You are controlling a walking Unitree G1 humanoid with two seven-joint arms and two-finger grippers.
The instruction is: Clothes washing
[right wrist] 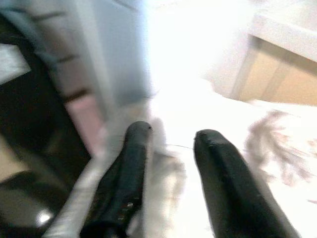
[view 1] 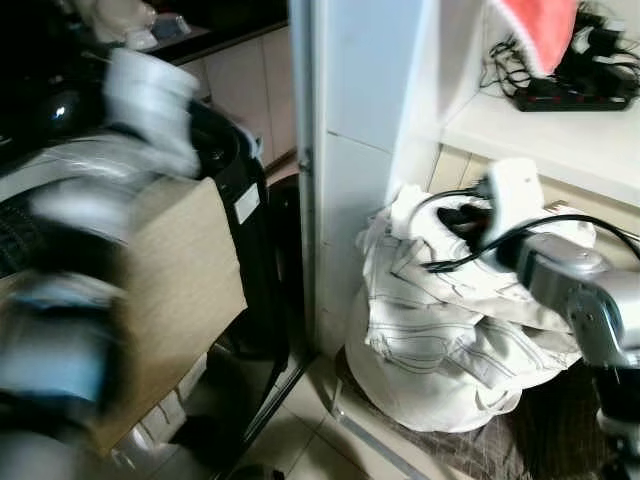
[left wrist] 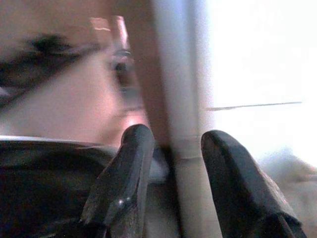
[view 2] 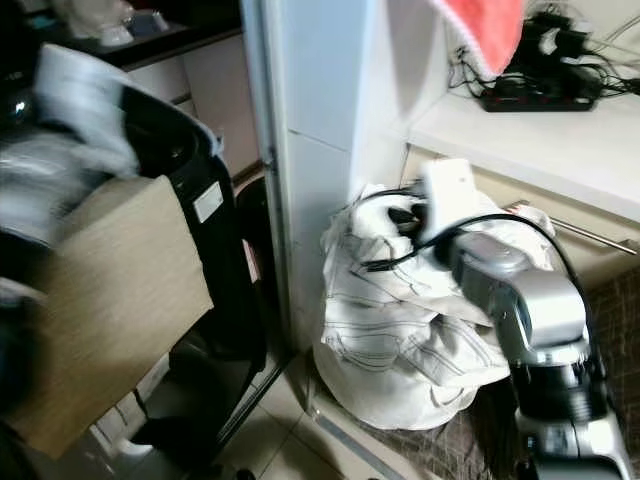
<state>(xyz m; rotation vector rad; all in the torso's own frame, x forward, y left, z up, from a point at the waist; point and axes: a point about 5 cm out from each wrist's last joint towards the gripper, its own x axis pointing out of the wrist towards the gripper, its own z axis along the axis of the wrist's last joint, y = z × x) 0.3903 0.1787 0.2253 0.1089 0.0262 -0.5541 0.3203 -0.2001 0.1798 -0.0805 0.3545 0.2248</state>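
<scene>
A heap of white clothes with dark stitching (view 1: 450, 320) lies on the floor against a white pillar (view 1: 350, 150). My right arm (view 1: 570, 280) reaches over the heap from the right. Its gripper (view 1: 460, 216) sits at the top of the heap, open, fingers (right wrist: 131, 163) just above white cloth with nothing clamped between them. The black washing machine (view 1: 235, 200) stands at the left. My left arm (view 1: 150, 95) is raised and blurred in front of it. The left gripper (left wrist: 171, 136) is open and holds nothing, with the pillar's edge beyond its fingers.
A tan flat panel (view 1: 175, 300) leans in front of the machine. A red cloth (view 1: 540, 30) hangs at the top right above a white shelf (view 1: 540, 140) carrying a power strip (view 1: 570, 95) and cables. Pale tiles (view 1: 300, 450) lie below.
</scene>
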